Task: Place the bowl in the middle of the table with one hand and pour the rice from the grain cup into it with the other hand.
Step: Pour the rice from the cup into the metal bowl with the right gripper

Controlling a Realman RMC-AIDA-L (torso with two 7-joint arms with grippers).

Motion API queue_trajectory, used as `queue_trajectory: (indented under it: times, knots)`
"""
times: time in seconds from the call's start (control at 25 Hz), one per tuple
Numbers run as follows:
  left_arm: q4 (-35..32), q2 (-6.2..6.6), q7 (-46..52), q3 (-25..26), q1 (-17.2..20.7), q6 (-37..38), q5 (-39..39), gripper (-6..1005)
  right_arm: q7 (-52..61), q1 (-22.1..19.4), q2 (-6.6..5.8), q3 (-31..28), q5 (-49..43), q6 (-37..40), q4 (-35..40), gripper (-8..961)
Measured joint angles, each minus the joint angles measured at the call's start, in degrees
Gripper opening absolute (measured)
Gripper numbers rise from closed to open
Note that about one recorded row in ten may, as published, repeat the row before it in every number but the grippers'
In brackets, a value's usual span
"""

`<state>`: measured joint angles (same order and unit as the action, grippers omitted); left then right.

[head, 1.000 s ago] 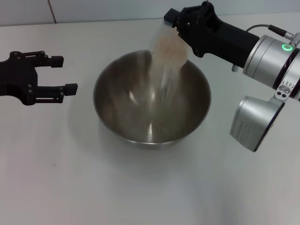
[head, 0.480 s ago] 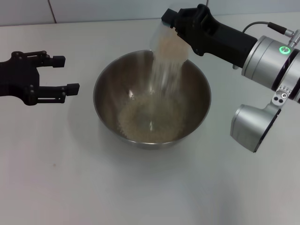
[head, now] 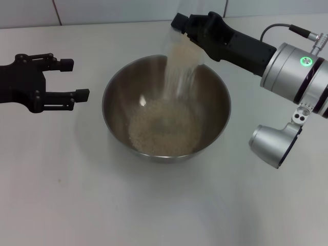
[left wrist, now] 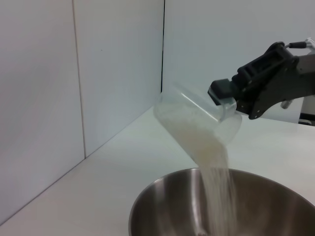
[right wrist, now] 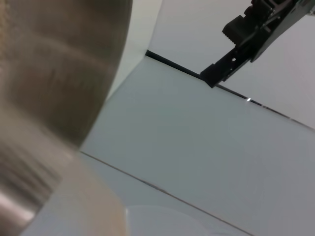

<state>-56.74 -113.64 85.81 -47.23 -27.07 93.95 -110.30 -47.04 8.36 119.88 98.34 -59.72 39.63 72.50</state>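
Pale panelled wall (left wrist: pixel 98 73), dark seams.

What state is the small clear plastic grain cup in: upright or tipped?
Tipped. The right gripper holds the small clear plastic grain cup mouth-down over the large stainless-steel bowl, rice streaming in.

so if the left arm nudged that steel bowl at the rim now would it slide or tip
Probably slide: the bowl looks smooth on a smooth white table. The rice heaped at its bottom should weigh it low, so tipping seems unlikely. Its rounded base might rock a little. The left gripper sits apart from it, jaws open.
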Motion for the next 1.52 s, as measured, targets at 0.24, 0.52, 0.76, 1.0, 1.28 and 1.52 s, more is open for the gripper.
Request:
queue_trajectory:
  times: [0.24, 0.52, 0.76, 1.0, 1.28, 1.52]
  knots:
    - [-0.04, 0.0, 0.03, 0.04, 0.0, 0.01, 0.0, 808, -6.18, -0.08, 0.0, 1.31, 5.1, 0.0, -0.42, 64]
    - [-0.44, -0.01, 0.01, 0.04, 0.33, 0.21, 0.0, 808, -6.65, -0.79, 0.0, 2.38, 5.4, 0.0, -0.31, 69]
    - [-0.68, -0.11, 0.04, -0.1, 0.55, 0.36, 0.0, 808, -6.65, -1.59, 0.0, 3.53, 7.69, 0.0, -0.6, 73]
    - [-1.05, -0.13, -0.07, -0.07, 0.65, 0.36, 0.0, 808, -5.42, -2.18, 0.0, 4.5, 15.01, 0.0, -0.82, 77]
    - [-1.36, -0.48, -0.23, -0.03, 0.73, 0.36, 0.0, 808, -4.93, -1.54, -0.01, 6.64, 43.45, -0.08, -6.0, 81]
    - [-1.85, -0.59, -0.17, 0.04, 0.78, 0.35, 0.01, 808, 12.19, -1.96, -0.64, 3.06, 59.74, -1.24, -8.75, 85]
